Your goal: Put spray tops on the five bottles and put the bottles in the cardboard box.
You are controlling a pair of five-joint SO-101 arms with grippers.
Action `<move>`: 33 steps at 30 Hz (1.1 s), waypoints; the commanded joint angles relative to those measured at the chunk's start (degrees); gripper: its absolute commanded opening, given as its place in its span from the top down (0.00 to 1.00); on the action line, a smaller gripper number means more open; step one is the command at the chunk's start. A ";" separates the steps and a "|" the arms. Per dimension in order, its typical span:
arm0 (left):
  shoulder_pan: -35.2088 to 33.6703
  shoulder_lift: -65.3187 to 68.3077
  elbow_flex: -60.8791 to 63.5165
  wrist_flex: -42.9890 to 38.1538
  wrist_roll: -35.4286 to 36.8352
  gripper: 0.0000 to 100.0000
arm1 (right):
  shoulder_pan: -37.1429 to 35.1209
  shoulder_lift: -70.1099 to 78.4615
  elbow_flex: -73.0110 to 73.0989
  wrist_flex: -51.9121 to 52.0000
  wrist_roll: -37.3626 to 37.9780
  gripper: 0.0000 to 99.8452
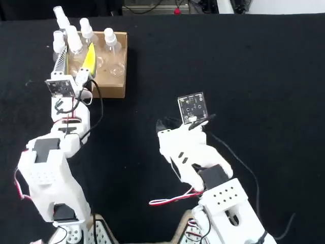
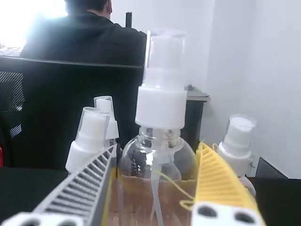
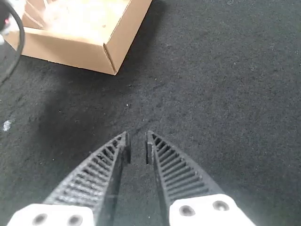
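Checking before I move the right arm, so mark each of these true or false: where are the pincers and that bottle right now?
1. The right pincer holds a bottle. False: it is empty, with its fingers slightly apart.
2. The left pincer has a bottle between its fingers at the cardboard box. True.
3. That bottle lacks a spray top. False: a white spray top is on it.
4. The right pincer is over the black table, apart from the cardboard box. True.
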 commanded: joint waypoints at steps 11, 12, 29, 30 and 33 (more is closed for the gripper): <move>0.31 7.30 -6.81 -0.88 0.62 0.80 | -0.97 0.13 -0.66 -1.41 0.00 0.94; 0.31 7.56 -6.81 -0.97 0.62 0.80 | -0.97 0.13 -0.66 -1.41 0.00 0.94; 0.31 8.44 -6.20 -0.62 0.70 0.80 | -0.88 0.13 -0.66 -1.41 0.00 0.94; 0.31 8.53 -6.20 -0.62 0.70 0.80 | -0.88 0.13 -0.66 -1.41 0.00 0.94; 0.48 8.53 -5.41 -0.53 0.70 0.80 | -0.79 0.13 -0.66 -1.41 0.00 0.94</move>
